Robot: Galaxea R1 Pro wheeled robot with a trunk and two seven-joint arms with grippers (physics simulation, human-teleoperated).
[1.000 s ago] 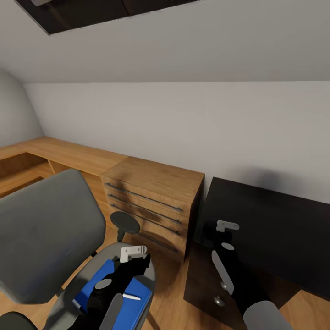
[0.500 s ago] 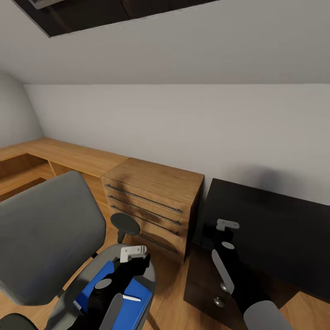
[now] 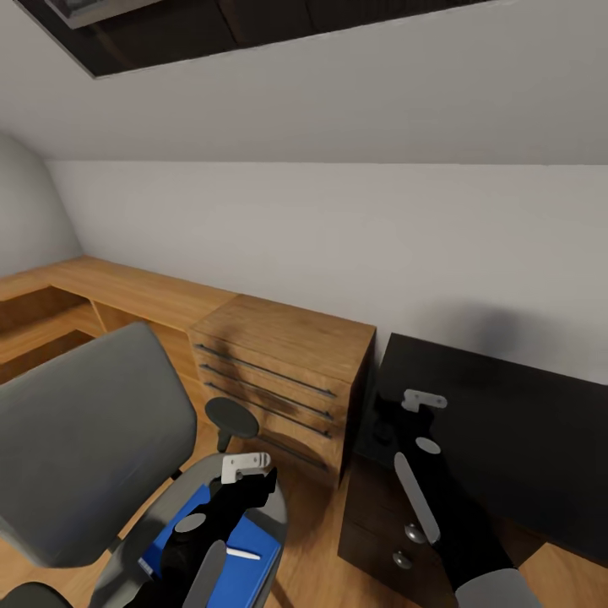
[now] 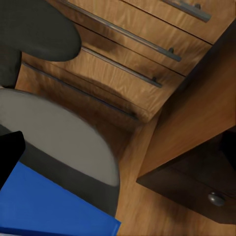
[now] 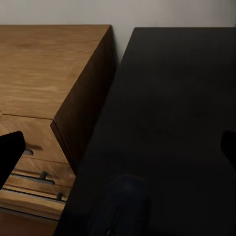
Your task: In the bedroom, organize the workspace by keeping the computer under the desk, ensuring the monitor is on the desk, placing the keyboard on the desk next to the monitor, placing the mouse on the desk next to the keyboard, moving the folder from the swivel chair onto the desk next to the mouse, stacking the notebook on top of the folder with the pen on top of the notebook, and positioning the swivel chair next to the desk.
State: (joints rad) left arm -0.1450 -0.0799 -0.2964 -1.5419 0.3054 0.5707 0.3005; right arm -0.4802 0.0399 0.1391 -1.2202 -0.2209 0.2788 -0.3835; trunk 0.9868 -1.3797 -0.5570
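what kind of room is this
Most likely an attic bedroom or home office: a sloped pale wall with a dark skylight above, a grey swivel chair carrying a blue folder, a low oak dresser, and a glossy black desk on a wood floor.

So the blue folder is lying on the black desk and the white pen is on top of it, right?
Not quite. The blue folder lies on the seat of the swivel chair, not on the black desk. The white pen does lie on top of it. The head view shows this.
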